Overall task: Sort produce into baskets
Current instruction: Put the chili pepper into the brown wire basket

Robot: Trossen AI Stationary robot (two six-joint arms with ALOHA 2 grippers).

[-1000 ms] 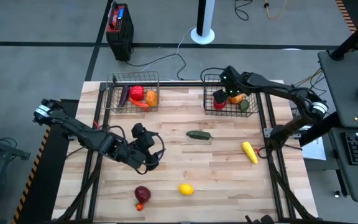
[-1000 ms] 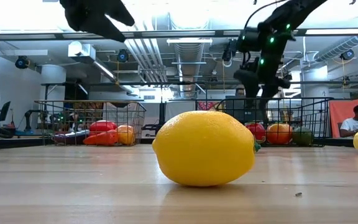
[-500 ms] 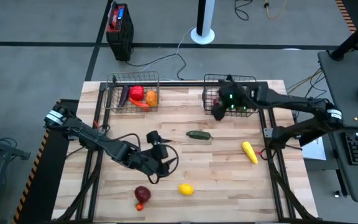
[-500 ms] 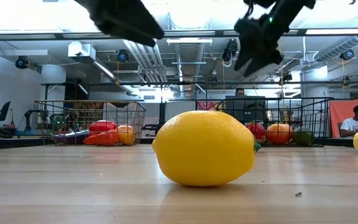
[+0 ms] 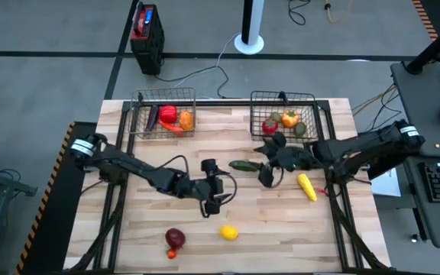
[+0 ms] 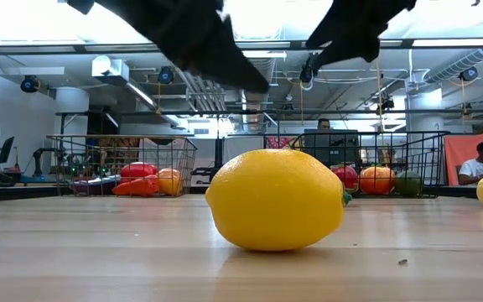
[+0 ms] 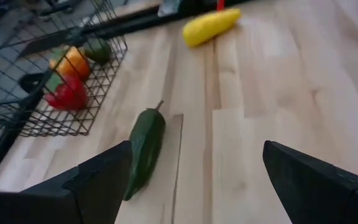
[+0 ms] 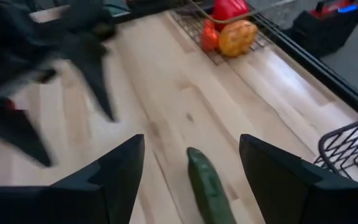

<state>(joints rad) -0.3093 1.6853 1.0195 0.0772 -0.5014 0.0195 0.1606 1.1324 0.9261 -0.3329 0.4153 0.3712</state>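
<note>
Produce is scattered on the bench (image 5: 281, 229): a dark green cucumber (image 5: 244, 165) lies mid-bench, its long axis running left to right in the high view. The right gripper (image 5: 266, 173) reaches in high from the right edge, arm stretched nearly flat, jaws apart just beside the cucumber's right end. The left gripper (image 5: 213, 200) stretches from the left, jaws apart and empty, near the cucumber. Both baskets (image 5: 283, 114) sit along the far edge.
</note>
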